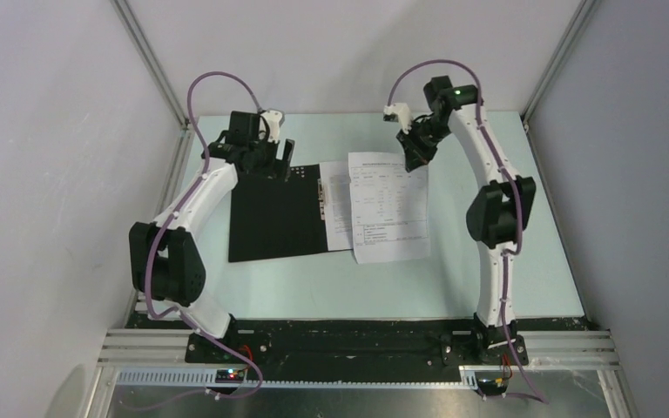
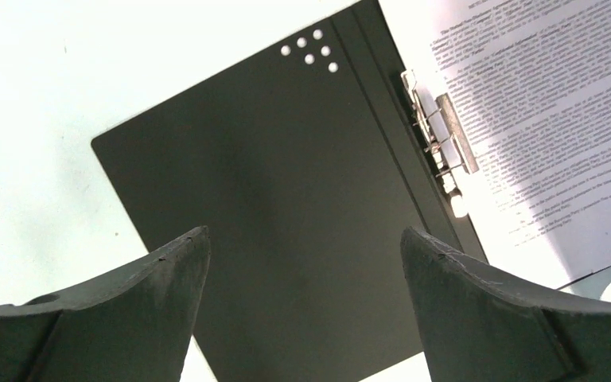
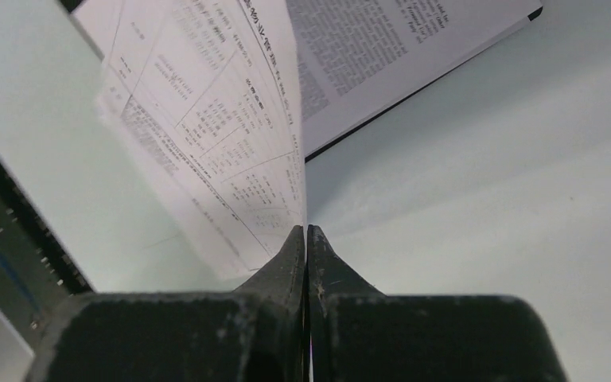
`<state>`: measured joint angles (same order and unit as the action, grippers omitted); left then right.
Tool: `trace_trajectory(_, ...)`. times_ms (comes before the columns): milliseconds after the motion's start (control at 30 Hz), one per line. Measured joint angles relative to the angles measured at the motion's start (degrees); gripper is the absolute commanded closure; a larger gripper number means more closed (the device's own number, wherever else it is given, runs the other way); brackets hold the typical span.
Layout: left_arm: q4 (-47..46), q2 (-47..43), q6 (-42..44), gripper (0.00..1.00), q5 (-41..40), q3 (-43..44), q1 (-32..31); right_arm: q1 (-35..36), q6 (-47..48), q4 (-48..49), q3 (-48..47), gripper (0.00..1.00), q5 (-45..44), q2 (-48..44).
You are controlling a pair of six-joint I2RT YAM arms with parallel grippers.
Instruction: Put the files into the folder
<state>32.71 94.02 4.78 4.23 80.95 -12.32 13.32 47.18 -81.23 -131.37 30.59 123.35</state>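
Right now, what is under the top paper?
Under the top paper lies another printed sheet, on the open black folder. The folder's right half is covered; only a thin edge shows.

You have a pale green table [image 1: 314, 292] with the folder [image 1: 274, 213] lying open and flat on it, black inside facing up, left of the middle. The files [image 1: 389, 213], white printed sheets, cover its right half. The uppermost sheet reaches past the folder's right edge over bare table, its far corner raised off the surface.
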Motion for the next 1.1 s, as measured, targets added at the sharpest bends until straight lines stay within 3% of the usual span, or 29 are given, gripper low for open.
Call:
trace_trajectory(200,0.5,-1.31,1.25,0.05,-2.01,-1.38,0.11,1.9,-1.75,8.26,-0.17,1.0,-3.3,8.96)
trace_trajectory(533,1.18,-1.31,1.7,0.05,-2.97,-1.38,0.24,5.14,-9.53,18.56,-0.98,1.0,-5.99,13.51)
trace_trajectory(1100,2.43,-1.31,1.31,0.05,-2.54,-1.38,0.24,7.41,-13.75,23.37,-2.58,1.0,-7.5,19.65)
